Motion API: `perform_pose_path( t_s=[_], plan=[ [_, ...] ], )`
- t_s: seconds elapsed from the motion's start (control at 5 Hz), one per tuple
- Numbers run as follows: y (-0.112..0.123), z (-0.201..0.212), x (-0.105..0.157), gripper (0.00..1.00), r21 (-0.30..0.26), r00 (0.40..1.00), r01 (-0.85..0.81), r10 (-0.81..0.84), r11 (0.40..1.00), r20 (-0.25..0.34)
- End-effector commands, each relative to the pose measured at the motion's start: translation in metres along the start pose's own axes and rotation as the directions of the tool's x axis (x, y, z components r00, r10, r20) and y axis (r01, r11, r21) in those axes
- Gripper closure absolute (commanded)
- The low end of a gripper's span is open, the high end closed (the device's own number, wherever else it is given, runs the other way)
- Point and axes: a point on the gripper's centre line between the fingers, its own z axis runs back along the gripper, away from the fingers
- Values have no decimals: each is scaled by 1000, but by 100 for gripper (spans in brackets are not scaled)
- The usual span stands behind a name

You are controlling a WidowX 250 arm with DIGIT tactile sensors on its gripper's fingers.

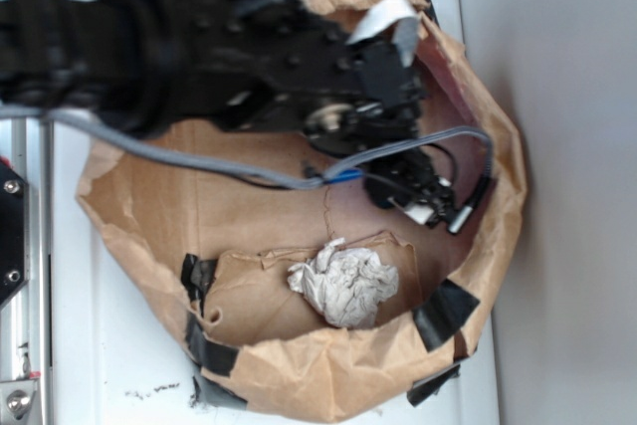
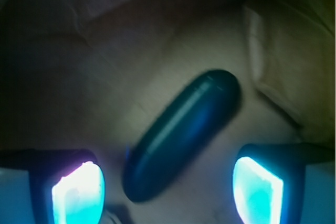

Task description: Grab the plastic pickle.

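I'm lining up the grasp: gripper (image 2: 168, 187) spread open, plastic pickle (image 2: 181, 137) between the pads, pointing toward one o'clock, probably untouched. Next I descend, then close.

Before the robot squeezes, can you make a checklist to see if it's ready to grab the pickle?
1. Gripper open: ok, both lit fingertips stand apart.
2. Plastic pickle between the fingertips: ok, its near end lies in the gap in the wrist view.
3. Pickle lined up: not ok, it lies diagonally across the gap.
4. Fingertips low enough to close on the pickle: cannot tell.
5. Paper wad out of the way: ok, it sits apart from the gripper in the exterior view.
6. Paper bag wall clear of the fingertips: cannot tell.
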Motion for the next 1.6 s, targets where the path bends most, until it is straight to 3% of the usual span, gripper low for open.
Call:
perform_pose_path(
  t_s=[0.0,0.4,0.6,0.8,1.2,1.4],
  plan=[
    [-5,-15,16,0,64,1000,9,-11,998,29],
    [-16,-41,13,0,152,997,79,-80,985,1],
    [-15,-31,10,100,131,996,85,-89,988,27],
    [-14,-22,7,100,109,993,110,-114,988,36],
    [0,21,-8,100,3,971,228,-227,974,78],
    [14,49,-17,100,-50,928,370,-366,928,69]
  ],
)
